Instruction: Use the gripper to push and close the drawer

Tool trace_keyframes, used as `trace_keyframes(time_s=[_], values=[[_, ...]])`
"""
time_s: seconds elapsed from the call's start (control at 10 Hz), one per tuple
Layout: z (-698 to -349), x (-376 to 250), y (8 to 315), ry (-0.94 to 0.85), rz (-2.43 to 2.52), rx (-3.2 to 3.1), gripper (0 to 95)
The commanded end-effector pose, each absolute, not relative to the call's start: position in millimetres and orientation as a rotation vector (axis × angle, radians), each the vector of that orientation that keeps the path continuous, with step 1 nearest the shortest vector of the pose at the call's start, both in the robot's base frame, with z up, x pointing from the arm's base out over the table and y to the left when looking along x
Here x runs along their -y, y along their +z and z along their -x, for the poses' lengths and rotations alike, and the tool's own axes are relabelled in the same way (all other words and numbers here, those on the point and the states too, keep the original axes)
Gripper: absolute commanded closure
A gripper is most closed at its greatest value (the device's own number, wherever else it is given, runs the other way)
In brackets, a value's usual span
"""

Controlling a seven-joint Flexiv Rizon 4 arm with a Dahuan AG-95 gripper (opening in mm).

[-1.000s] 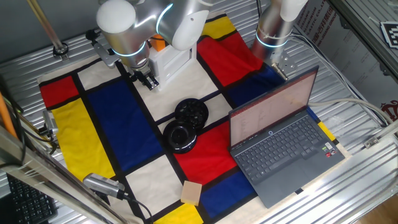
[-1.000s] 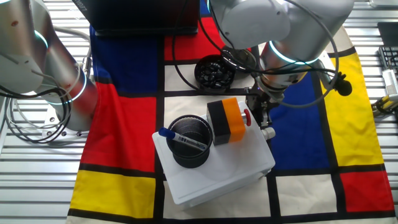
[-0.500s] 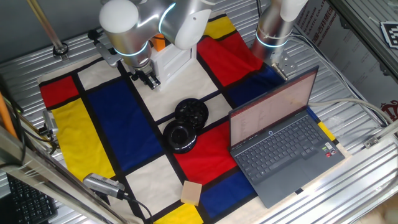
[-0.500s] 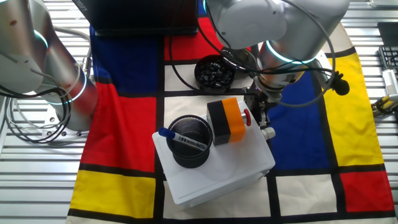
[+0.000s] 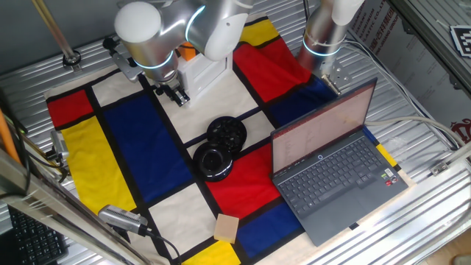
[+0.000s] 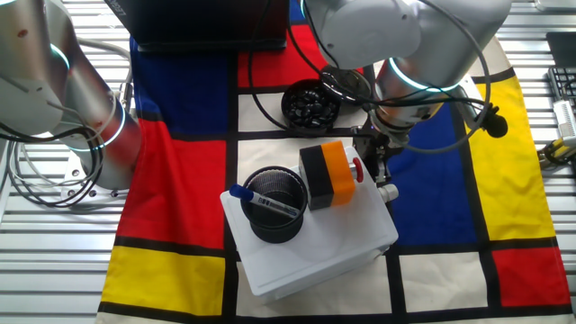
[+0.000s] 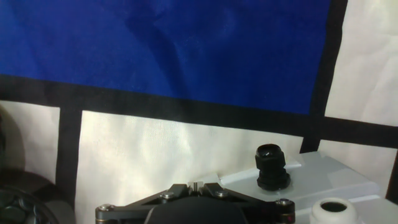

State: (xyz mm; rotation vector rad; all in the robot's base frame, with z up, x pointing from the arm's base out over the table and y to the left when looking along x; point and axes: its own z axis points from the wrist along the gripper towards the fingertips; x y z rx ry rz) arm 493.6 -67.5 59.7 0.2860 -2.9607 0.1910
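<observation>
The white boxy cabinet [image 6: 315, 243] stands on the checkered cloth, and shows in one fixed view [image 5: 204, 72] under the arm. Its drawer does not stand out from the body; I cannot tell its front apart. My black gripper [image 6: 378, 169] hangs with its fingers pointing down against the cabinet's side that carries two cable fittings. In one fixed view the gripper [image 5: 175, 94] is at the cabinet's near left corner. In the hand view the fingertips [image 7: 195, 185] are pressed together, holding nothing, with the cabinet corner [image 7: 329, 180] just to their right.
A black mesh cup [image 6: 274, 216] with a blue pen and a black-and-orange box [image 6: 328, 175] stand on the cabinet. Two black round dishes [image 5: 219, 147], an open laptop [image 5: 331, 158], a tan wooden block [image 5: 227, 227] and the other silver arm [image 5: 324, 33] are around.
The arm's upper joints shifted very slightly and came back. The gripper stays at the same spot beside the cabinet, still shut.
</observation>
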Motion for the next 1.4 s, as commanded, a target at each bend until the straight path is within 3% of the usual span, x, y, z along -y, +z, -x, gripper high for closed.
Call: trace_keyframes(time_s=[0.1,1.4], values=[[-491.4,67.8,59.2,0.191,-0.287,2.959,95.0],[-485.0,68.4,53.3,0.200,-0.298,2.918,95.0]])
